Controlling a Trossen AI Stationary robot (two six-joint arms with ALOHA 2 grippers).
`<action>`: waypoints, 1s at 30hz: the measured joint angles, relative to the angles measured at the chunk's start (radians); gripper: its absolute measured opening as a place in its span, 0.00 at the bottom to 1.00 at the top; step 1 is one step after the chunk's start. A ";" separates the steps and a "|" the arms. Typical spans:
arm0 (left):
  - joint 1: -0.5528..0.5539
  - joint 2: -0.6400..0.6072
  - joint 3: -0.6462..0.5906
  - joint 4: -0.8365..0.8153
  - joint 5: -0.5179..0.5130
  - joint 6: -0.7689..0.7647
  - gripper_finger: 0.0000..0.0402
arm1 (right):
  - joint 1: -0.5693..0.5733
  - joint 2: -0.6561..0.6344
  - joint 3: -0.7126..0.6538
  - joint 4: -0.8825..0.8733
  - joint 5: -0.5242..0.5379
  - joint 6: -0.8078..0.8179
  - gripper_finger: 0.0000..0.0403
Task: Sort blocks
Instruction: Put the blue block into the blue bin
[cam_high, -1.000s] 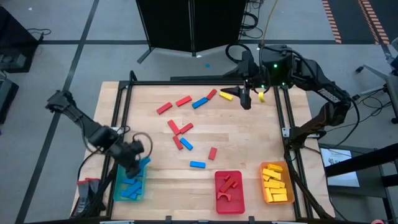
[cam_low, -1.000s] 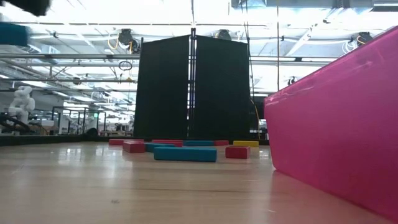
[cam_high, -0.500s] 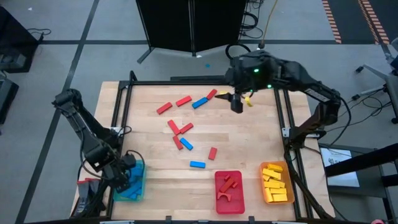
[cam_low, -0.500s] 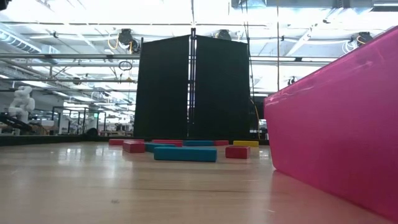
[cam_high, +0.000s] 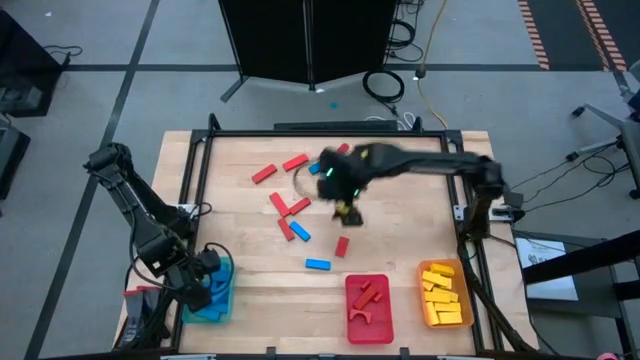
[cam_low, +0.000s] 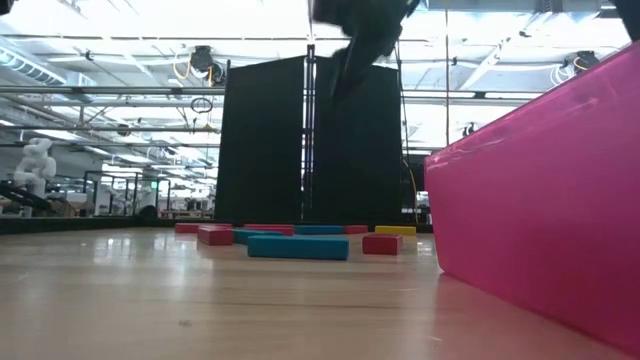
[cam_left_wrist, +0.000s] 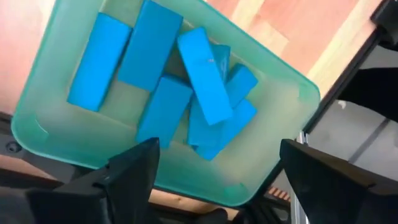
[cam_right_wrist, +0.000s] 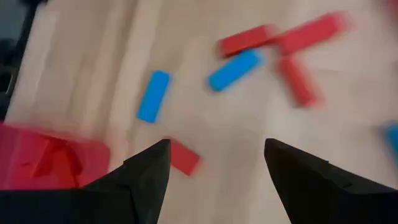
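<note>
Blue blocks (cam_left_wrist: 205, 74) lie heaped in your green tray (cam_left_wrist: 283, 84) at the table's near left corner, sorted by colour; your left gripper (cam_left_wrist: 214, 177) hovers just above them, fingers apart and empty. Red and yellow pieces fill the red tray (cam_high: 368, 310) and orange tray (cam_high: 443, 295). Your right gripper (cam_right_wrist: 214, 165) hangs over mid-table on an outstretched arm, jaws parted, nothing visibly between them, above loose red blocks (cam_high: 290, 208) and blue ones.
</note>
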 joint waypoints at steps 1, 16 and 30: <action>0.002 0.000 0.000 -0.002 -0.005 -0.001 0.84 | 0.013 0.027 -0.012 0.028 -0.054 -0.002 0.64; 0.028 0.000 0.000 -0.008 -0.174 0.023 0.85 | 0.130 0.162 -0.013 0.257 -0.024 0.147 0.60; 0.028 0.000 0.000 -0.001 -0.348 -0.047 0.85 | 0.284 0.305 -0.013 0.279 0.256 0.310 0.60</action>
